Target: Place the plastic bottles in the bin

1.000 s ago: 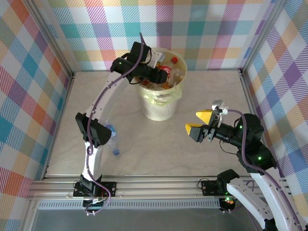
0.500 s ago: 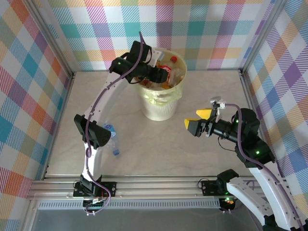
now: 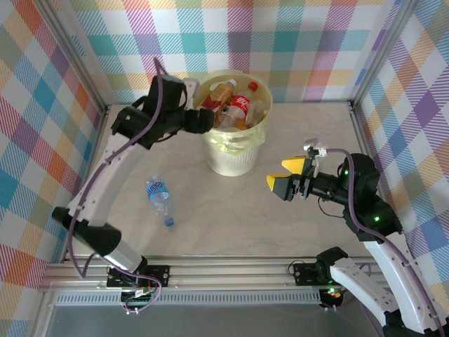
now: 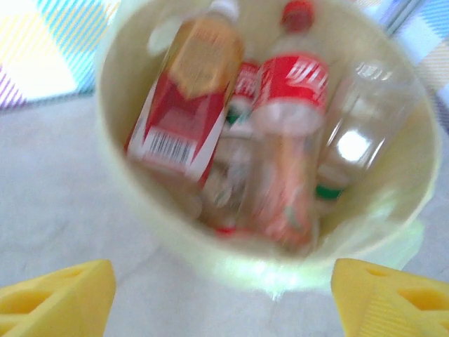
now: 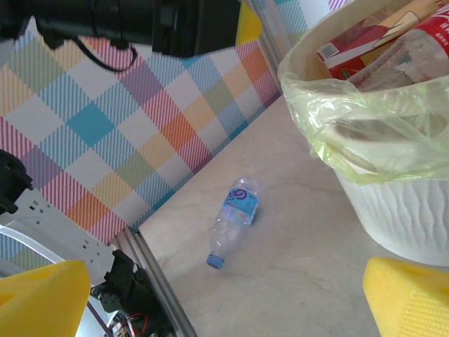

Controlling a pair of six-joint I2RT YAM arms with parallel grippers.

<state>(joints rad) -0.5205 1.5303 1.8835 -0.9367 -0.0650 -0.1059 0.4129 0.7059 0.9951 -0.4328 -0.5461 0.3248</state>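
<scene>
Left gripper: released, empty, beside the bin's left rim. Right gripper: spread wide, empty. Several bottles are binned. One blue-labelled bottle lies on the surface, left of the bin. Recommend grasping it across its body and lifting it well above the rim.

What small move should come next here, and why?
Probably swing the left claw down toward the blue-labelled bottle lying on the table left of the bin. That bottle lies outside the bin, and this claw is open, empty and on that side.
</scene>
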